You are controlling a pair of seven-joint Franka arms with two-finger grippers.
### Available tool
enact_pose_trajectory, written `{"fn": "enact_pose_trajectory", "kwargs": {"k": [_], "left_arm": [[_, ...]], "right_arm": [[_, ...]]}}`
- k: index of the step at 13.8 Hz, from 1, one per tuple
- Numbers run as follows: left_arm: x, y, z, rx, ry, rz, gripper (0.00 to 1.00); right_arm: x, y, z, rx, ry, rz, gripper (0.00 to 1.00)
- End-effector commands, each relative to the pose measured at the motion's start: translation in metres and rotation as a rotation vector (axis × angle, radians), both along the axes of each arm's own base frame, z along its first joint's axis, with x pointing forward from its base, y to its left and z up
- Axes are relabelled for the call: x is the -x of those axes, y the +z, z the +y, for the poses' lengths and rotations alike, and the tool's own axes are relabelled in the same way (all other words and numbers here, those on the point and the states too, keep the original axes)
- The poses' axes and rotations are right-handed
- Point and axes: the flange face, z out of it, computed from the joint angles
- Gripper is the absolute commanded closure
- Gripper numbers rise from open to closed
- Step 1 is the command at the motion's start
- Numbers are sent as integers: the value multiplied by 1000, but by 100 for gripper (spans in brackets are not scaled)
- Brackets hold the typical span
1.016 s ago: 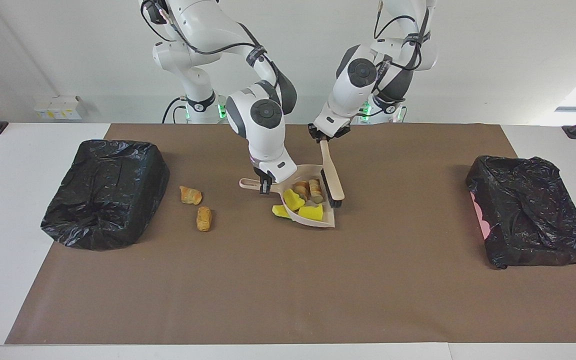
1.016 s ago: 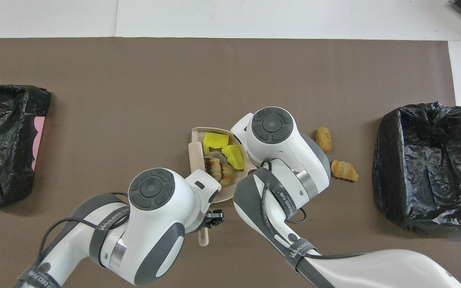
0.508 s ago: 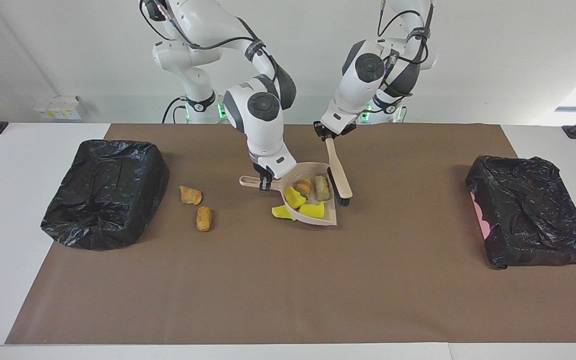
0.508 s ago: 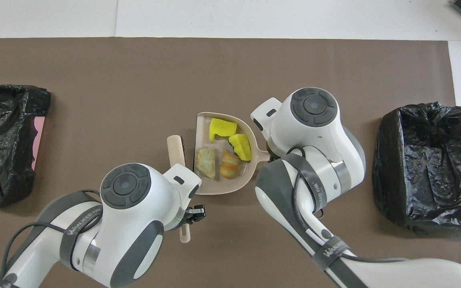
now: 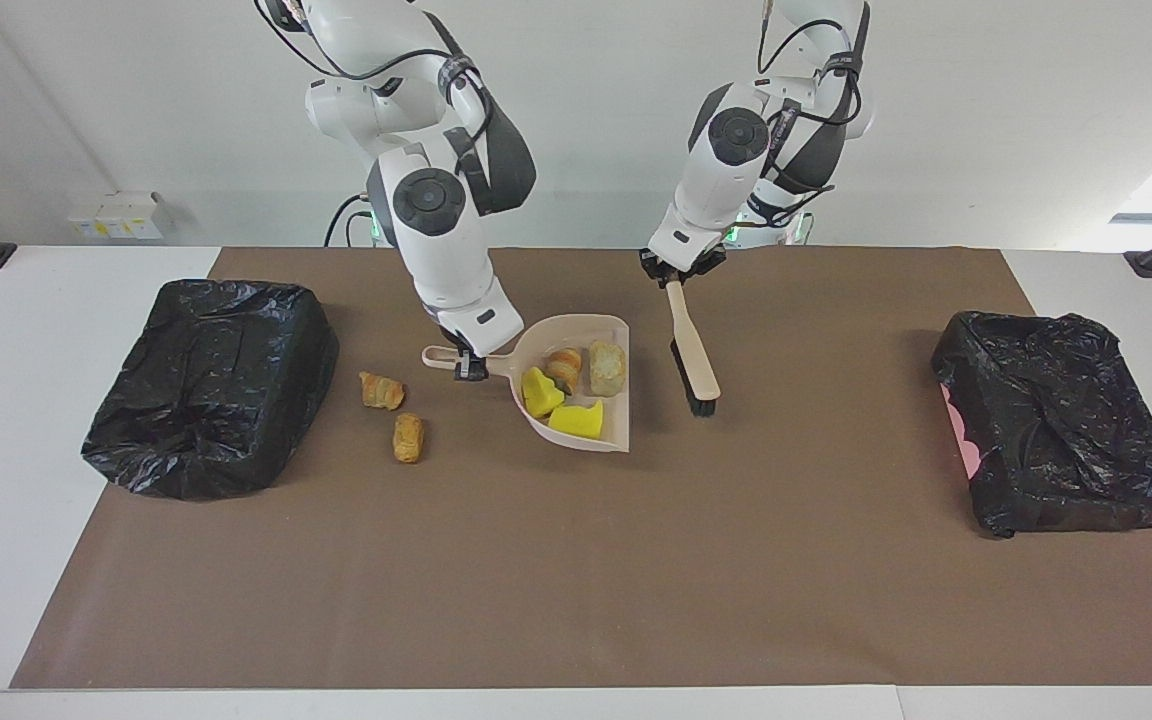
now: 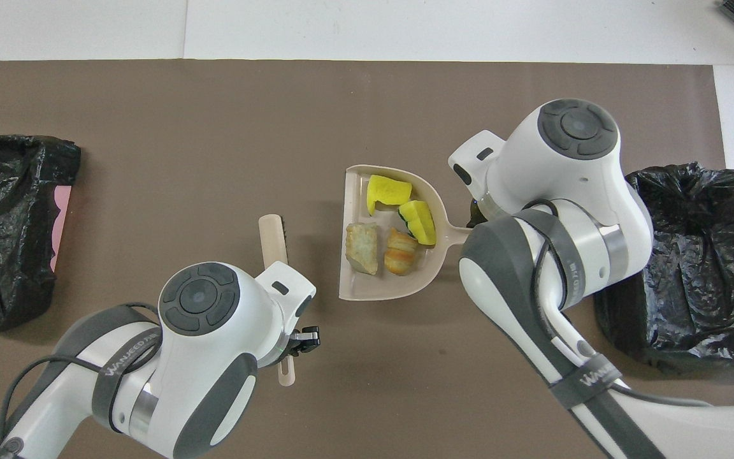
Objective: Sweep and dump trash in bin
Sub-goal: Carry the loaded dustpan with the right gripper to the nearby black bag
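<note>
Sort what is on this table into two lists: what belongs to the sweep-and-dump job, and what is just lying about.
Belongs to the job:
- dustpan holding four trash pieces, in the right claw
- brush, in the left claw
- two bread-like chunks on the mat, not yet swept
- bag-lined bin beside them

Just lying about:
- second bag-lined bin at the left arm's end, possibly spare
- brown mat
</note>
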Motion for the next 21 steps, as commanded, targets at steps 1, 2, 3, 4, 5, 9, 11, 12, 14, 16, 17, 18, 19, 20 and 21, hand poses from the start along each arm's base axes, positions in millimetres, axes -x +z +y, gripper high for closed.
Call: {"fn": "enact_pose_trajectory", "kwargs": {"k": [1, 2, 3, 4, 5, 9, 11, 12, 14, 16, 17, 18, 19, 20, 21], "left_arm": [[51, -15, -16, -63, -25, -74, 100], [63, -20, -23, -72, -15, -89, 100], [77, -27, -32, -78, -24, -84, 100], [93, -31, -39, -72, -18, -68, 100], [107, -34, -45, -62, -9, -57, 100], [144, -56, -53, -36, 11, 4, 100], [150, -60, -55, -30, 8, 5, 100], [150, -61, -55, -22, 12, 8, 100], [151, -64, -55, 1, 13, -1, 100], [150, -70, -55, 9, 13, -3, 100], [149, -71, -53, 11, -2, -2, 100], [149, -72, -53, 11, -15, 3, 100], [150, -73, -52, 9, -27, 9, 98], [149, -72, -52, 13, -42, 11, 87], [147, -74, -51, 14, -48, 21, 74]], "right_arm": [[-7, 13, -57, -45, 40, 20, 100], [-9, 16, -82, -50, 47, 32, 100], [-9, 16, -104, -59, 59, 43, 100], [-10, 21, -128, -67, 72, 45, 100], [-9, 23, -151, -71, 88, 55, 100], [0, 33, -244, -57, 162, 36, 100], [9, 40, -288, 12, 180, 42, 100], [16, 43, -314, 51, 185, 49, 100], [31, 53, -359, 110, 170, 48, 100], [46, 68, -388, 172, 154, 51, 100], [53, 74, -403, 210, 137, 58, 100], [59, 78, -418, 252, 127, 55, 100], [64, 82, -430, 290, 120, 54, 100], [67, 86, -437, 348, 123, 62, 100], [68, 91, -439, 411, 137, 67, 100]]}}
